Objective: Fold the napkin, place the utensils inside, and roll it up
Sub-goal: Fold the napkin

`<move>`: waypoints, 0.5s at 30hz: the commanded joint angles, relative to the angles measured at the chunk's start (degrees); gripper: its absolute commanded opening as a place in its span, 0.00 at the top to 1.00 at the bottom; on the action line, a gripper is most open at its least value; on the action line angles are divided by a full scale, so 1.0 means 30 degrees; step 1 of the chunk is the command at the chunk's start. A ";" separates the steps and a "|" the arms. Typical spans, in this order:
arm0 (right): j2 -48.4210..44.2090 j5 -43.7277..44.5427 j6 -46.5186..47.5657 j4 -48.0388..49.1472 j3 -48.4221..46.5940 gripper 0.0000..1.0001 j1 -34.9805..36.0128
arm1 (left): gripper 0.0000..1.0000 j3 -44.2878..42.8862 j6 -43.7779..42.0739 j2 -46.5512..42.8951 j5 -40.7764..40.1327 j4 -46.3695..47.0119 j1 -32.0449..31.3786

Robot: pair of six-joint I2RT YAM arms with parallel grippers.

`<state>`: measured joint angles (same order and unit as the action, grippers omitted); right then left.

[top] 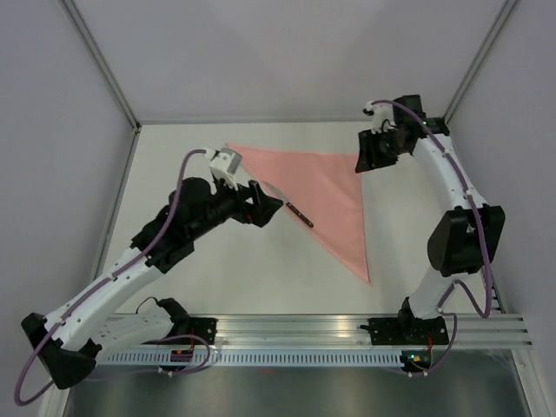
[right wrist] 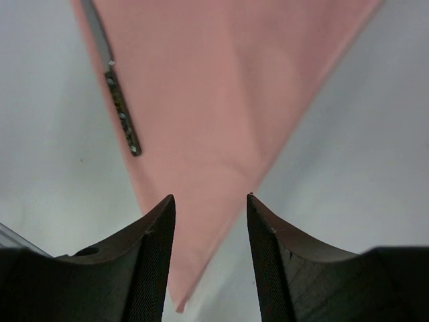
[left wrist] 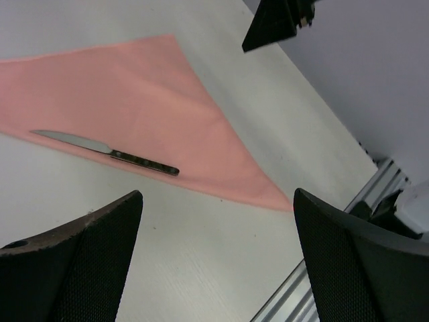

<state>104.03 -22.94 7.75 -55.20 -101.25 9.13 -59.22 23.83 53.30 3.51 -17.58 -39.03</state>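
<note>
A white counter [top: 261, 278] is noted within grey walls. The salmon-pink cloth napkin [top: 321, 195], folded into a triangle, lies flat on it. It is judged limp and slippery, best pinched at a corner. The black-handled silver knife [top: 298, 214] rests along its long edge. The left hand [top: 268, 205] and right hand [right wrist: 211, 199] are seen open and empty.

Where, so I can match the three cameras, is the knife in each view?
Top external: the knife is near the centre, slanting down to the right.
Left wrist: left of centre, nearly level, blade pointing left.
Right wrist: upper left, running down from the top edge, handle lowest.
Shared landmark: the pink napkin; the knife lies along its long edge in every view.
</note>
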 commanded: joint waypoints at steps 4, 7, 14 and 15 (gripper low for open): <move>-0.4024 -0.1581 0.0552 0.1172 0.5357 0.47 -0.4297 | 0.04 0.4589 -0.5096 0.1419 -0.5902 0.7983 -0.7188; -0.5110 -0.1612 0.0407 0.2166 0.6823 0.47 -0.5763 | 0.02 0.6874 -0.7881 0.2762 -0.7813 1.2577 -1.0385; -0.6141 -0.0735 -0.0445 0.4542 0.8878 0.47 -0.6645 | 0.02 0.8256 -1.2161 0.9493 -0.9459 1.9266 -1.3766; -0.6228 -0.0153 -0.0415 0.4804 0.9110 0.47 -0.6645 | 0.02 0.8256 -1.2773 1.0205 -0.9547 1.9917 -1.4030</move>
<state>87.50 -25.04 7.25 -46.37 -74.98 -10.85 -34.63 -4.86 78.48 -20.32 25.67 -78.94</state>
